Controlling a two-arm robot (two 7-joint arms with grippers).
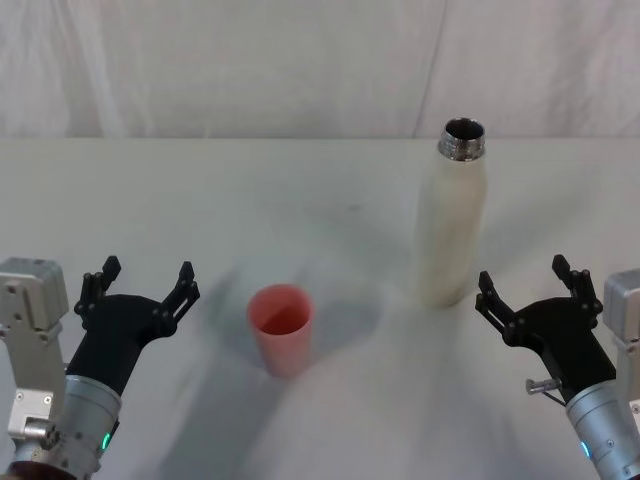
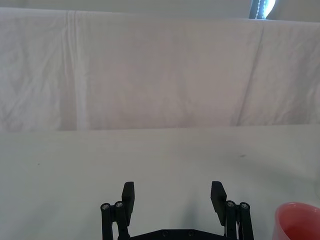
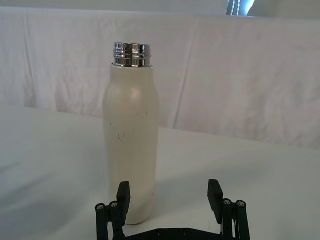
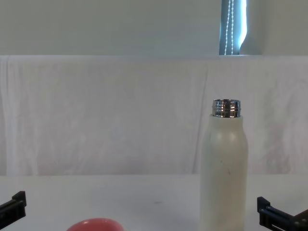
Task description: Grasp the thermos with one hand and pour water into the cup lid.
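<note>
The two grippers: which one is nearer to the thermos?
The right gripper: it sits open just beside the base of the thermos, while the left gripper, also open, is far across the table, beyond the cup lid.

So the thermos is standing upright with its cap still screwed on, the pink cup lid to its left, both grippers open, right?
Not quite: the thermos has no cap; the head view shows its open chrome neck. The rest holds: upright, cup lid to its left, left gripper and right gripper open.

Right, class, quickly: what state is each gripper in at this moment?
Left gripper: open, holding nothing, beside the cup lid.
Right gripper: open, holding nothing, just short of the thermos.
</note>
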